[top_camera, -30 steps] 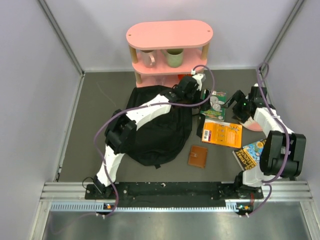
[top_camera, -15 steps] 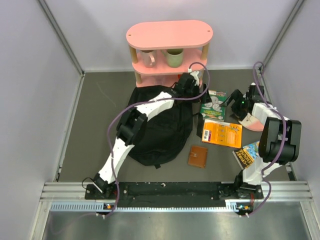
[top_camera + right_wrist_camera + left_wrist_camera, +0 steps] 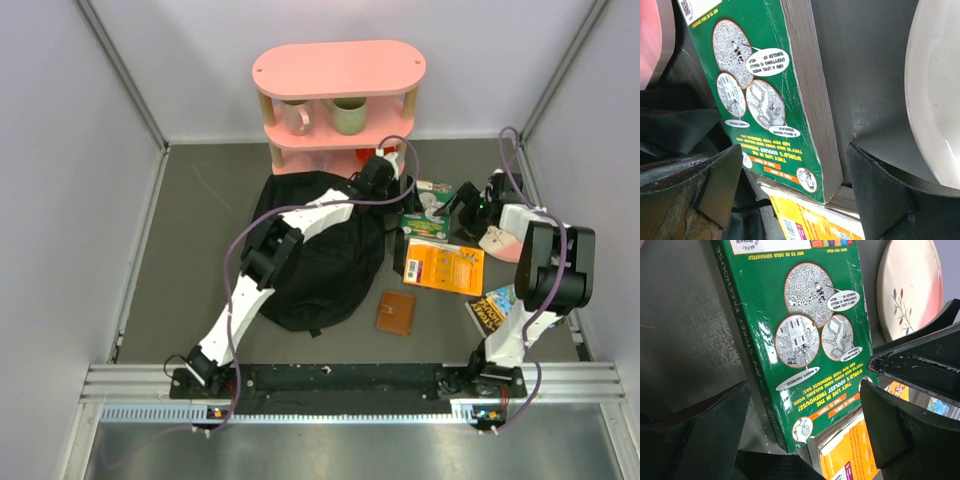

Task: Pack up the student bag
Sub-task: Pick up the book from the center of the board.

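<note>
The student bag (image 3: 310, 250), a big black backpack, lies left of centre, and its strap (image 3: 770, 467) edges the left wrist view. A green paperback (image 3: 428, 210) lies flat to its right, one corner resting on an orange book (image 3: 445, 267). My left gripper (image 3: 402, 192) reaches over the bag to the paperback's left side. It hangs open above the green paperback (image 3: 800, 330), straddling its near corner without touching. My right gripper (image 3: 457, 205) comes from the right, open above the same green paperback (image 3: 760, 100). Its fingers (image 3: 885, 195) stand wide on either side of the page edge.
A white plate (image 3: 500, 243) lies close to the right gripper. A brown wallet (image 3: 396, 312) and a colourful book (image 3: 497, 308) lie nearer the bases. A pink shelf (image 3: 338, 70) holding two mugs stands at the back, just behind the left gripper.
Both grippers have drawn closer to the green paperback, the right one shifting left. The right arm's elbow has swung back toward the wall. Nothing was picked up.
</note>
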`<action>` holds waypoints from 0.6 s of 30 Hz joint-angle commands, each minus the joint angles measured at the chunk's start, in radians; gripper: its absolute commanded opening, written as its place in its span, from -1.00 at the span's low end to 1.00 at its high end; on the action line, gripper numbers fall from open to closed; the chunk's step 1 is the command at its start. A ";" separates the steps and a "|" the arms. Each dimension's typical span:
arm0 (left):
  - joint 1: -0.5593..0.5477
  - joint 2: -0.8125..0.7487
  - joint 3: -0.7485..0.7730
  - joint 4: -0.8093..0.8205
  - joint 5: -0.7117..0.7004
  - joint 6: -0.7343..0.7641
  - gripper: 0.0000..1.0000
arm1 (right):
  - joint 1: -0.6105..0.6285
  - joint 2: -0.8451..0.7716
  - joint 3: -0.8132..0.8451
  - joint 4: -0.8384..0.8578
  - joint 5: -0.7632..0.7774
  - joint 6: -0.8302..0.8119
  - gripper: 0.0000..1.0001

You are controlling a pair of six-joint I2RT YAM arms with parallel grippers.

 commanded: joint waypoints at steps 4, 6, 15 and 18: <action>-0.001 0.064 0.026 -0.027 0.054 -0.044 0.89 | -0.011 0.063 0.058 0.079 -0.059 -0.001 0.60; -0.002 0.073 0.026 -0.016 0.076 -0.055 0.87 | -0.011 0.074 0.057 0.091 -0.082 0.010 0.52; -0.022 0.075 0.026 0.029 0.185 -0.043 0.72 | -0.010 0.048 -0.008 0.222 -0.200 0.080 -0.04; -0.025 0.061 0.026 0.029 0.194 -0.035 0.65 | -0.011 0.034 -0.021 0.275 -0.239 0.102 -0.15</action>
